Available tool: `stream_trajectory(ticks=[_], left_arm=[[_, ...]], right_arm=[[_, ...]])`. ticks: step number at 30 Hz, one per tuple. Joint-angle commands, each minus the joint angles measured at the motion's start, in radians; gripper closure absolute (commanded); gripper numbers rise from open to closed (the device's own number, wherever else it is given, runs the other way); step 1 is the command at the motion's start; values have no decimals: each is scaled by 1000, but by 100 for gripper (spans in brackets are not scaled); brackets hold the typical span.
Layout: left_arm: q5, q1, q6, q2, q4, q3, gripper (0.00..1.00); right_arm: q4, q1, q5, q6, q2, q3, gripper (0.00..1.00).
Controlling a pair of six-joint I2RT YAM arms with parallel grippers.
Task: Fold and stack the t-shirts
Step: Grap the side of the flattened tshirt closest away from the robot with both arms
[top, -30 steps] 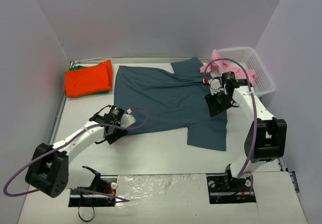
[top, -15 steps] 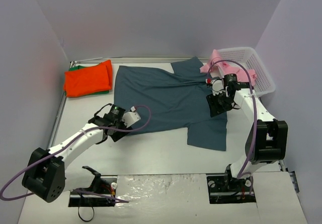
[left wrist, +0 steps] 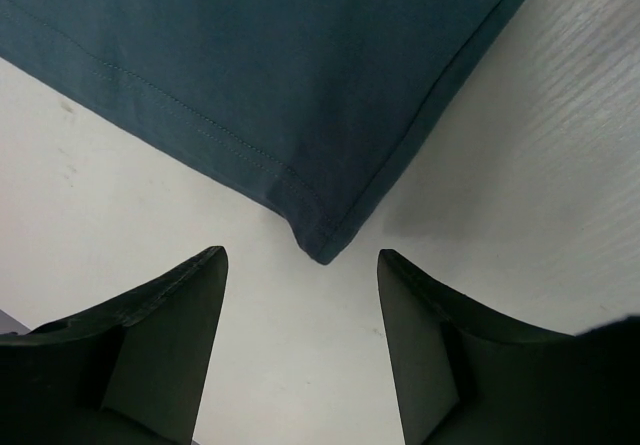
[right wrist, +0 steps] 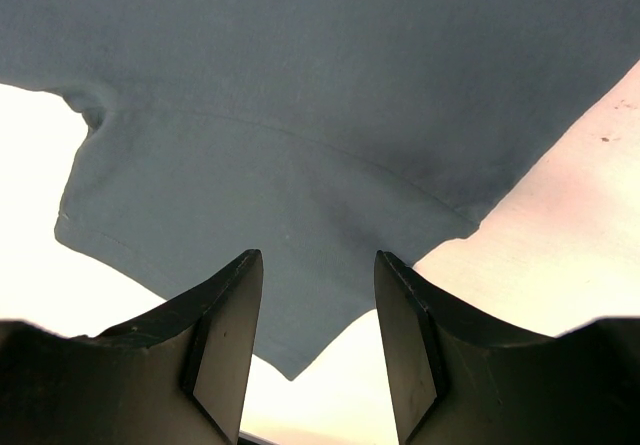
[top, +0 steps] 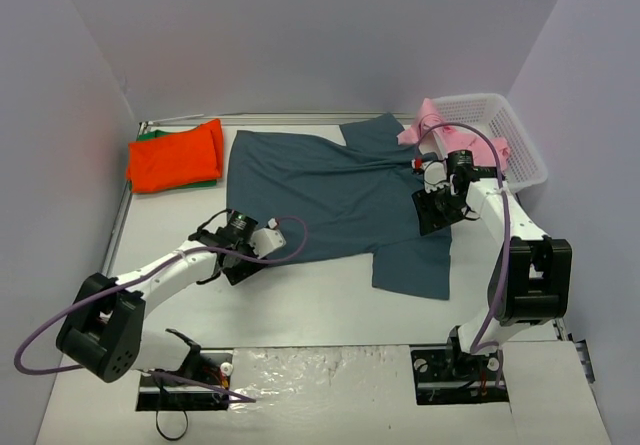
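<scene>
Left arm (top: 170, 265) advanced; orange shirt (top: 175, 155) covers green shirt (top: 150, 136).

Three t-shirts lie on one table (top: 320, 305): one slate-blue shirt (top: 330, 200), one orange-red shirt (top: 175, 155), one green shirt (top: 150, 136); one pink shirt (top: 428, 117) lies in the basket. One white basket (top: 520, 150). Two robot arms: left arm (top: 170, 265), right arm (top: 510, 225).

Robot lab test cell, bare grey walls (top: 300, 35) around white table (top: 320, 300)

White table (top: 300, 305), pale lavender walls (top: 330, 35) on three sides — even, soft light
</scene>
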Motion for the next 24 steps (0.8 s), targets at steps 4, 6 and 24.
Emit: stream_trajectory(ticks=[4,6,24], left_arm=[[-18,-9,9,24,40,7,46],[-21,-9,7,37,37,12,48],[14,-10,-11,100,16,61,98]], right_arm=[[-18,-9,-11,12,-37,-13,55],[-16,-9,-14,12,-36,-14,55],[-13,-9,-20,12,-46,-16,56]])
